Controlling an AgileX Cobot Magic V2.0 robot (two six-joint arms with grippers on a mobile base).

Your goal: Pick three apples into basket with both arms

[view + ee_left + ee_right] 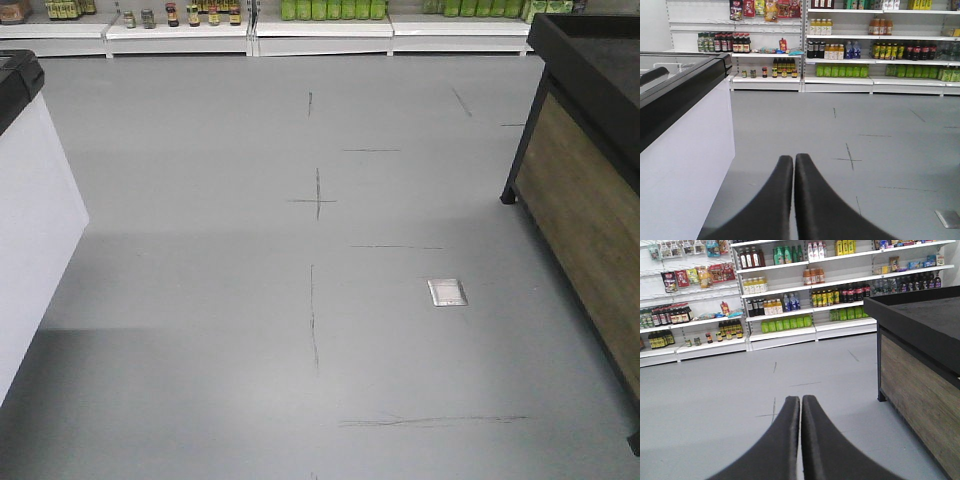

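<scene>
Well, my left pincer (pixel 793 157) is pressed shut. Its two black fingers (pixel 775 205) meet along a thin seam with nothing between them. My right pincer (pixel 800 399) is the same, jaws closed tip to tip and holding nothing. Both reach out over a bare grey floor (pixel 790 120) and are clear of everything around them.

Beyond my left pincer, a dark cross mark (pixel 850 159) is drawn on the floor. A small metal floor plate (pixel 949 218) lies further right, at the edge of that view. Close on the left stands a white chest freezer (pixel 685 165) with a black rim and a glass top. Behind it, against the far wall, run store shelves (pixel 840 80). They carry a row of green bottles (pixel 840 71) on a low shelf, dark sauce bottles (pixel 782 66) to their left, and yellow and orange drinks above.

To the right of my right pincer is a wood-panelled display stand (pixel 920 390) with a black tray top, standing on dark legs. The front view shows the same floor running between freezer and stand.

The apples and the basket show in none of my three views, so I cannot tell where they are.
</scene>
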